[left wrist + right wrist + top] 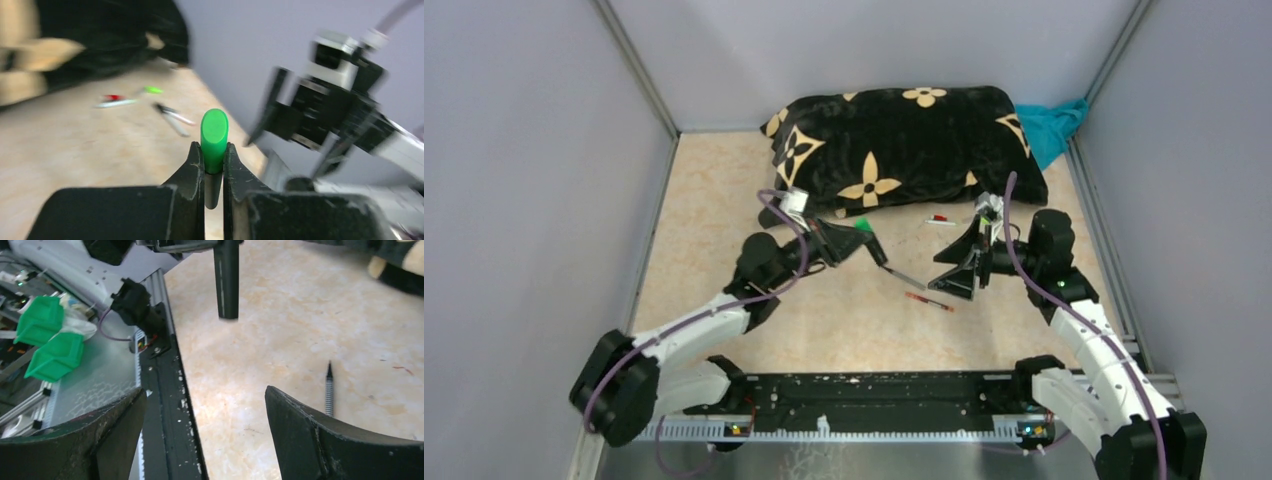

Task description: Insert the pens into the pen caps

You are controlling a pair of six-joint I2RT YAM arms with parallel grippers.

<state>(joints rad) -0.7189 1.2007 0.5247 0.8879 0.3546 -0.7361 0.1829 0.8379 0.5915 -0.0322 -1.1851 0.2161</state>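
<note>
Beige tabletop (714,180), L gripper (213,148) clamped on 1 green-ended marker (214,131), R gripper (205,396) wide, empty, 3 loose pens (929,301)

Beige marbled surface (714,200). Black flower-print pillow (904,140) along far edge, teal cloth (1049,125) in far right corner. Red pen (929,301) near centre, white pen (940,219) just before pillow.

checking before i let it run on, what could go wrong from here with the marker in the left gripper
1. The left gripper pinches the marker just below its green end, and the dark barrel sticks out unsupported. It could swivel or slip.
2. The right gripper is open and holds no cap, so nothing is ready to receive the marker.
3. A grey pen lies on the table close to the right gripper's fingers and could get knocked away.
</note>
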